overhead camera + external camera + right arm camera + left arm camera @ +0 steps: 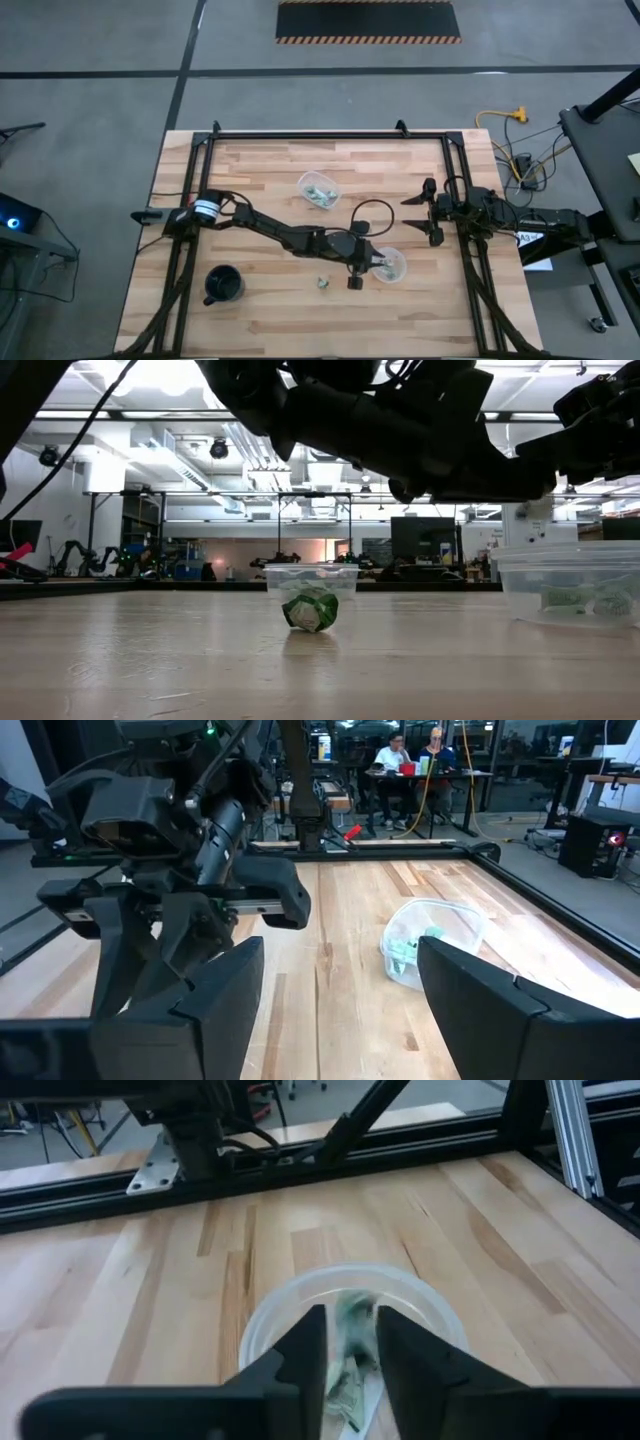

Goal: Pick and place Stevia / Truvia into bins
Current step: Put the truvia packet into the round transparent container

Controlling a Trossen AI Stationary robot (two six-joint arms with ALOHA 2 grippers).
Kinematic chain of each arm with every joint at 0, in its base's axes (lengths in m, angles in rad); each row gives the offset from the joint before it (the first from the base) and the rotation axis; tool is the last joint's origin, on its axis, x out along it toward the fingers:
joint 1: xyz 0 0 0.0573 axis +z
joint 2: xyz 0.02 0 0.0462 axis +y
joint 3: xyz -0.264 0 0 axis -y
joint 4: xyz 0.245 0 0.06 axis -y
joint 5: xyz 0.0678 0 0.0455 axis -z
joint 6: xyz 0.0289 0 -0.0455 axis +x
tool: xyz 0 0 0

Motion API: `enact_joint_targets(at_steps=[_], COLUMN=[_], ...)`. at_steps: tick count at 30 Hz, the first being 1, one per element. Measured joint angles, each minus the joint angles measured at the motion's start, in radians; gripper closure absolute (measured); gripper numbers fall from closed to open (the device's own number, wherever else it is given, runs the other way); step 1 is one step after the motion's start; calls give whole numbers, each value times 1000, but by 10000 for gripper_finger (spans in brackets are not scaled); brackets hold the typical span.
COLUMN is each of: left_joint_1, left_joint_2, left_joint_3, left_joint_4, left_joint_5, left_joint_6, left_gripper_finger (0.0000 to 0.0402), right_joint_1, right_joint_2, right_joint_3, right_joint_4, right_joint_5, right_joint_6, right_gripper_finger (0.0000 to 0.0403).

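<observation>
High view: both clear plastic cups are seen to hold green-and-white sweetener packets. One cup stands near the middle of the desk, toward its far edge; the other cup stands nearer the front edge, on the right half. The left gripper is stretched across the desk and hangs right over this nearer cup. In the left wrist view its fingers are parted a little above the cup, and a packet is seen blurred in the gap, seemingly dropping; whether it is fully let go cannot be told. Other packets already lie in the cup below.

One crumpled packet is left on the bare desk, close to the front edge, just left of the nearer cup; it is plain in the low view. No other loose packet can be made out.

The right gripper waits by the right edge, its fingers spread wide and holding nothing.

The task is judged nearly finished: this drop, then one last packet.
</observation>
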Motion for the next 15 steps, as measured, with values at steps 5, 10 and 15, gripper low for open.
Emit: enact_joint_targets(at_steps=[5, 10, 15], left_joint_1=[0, 0, 0], left_joint_2=[0, 0, -24], left_joint_3=[-3, -4, 9], left_joint_4=[-1, -13, -164], left_joint_5=[0, 0, -1], left_joint_6=[0, -9, -29], left_gripper_finger=[280, 241, 224], right_joint_1=[0, 0, 0], right_joint_2=[0, 0, 0], right_joint_3=[0, 0, 0], right_joint_4=[0, 0, 0], right_joint_5=[0, 0, 0], right_joint_6=[0, 0, 0], right_gripper_finger=[149, 154, 151])
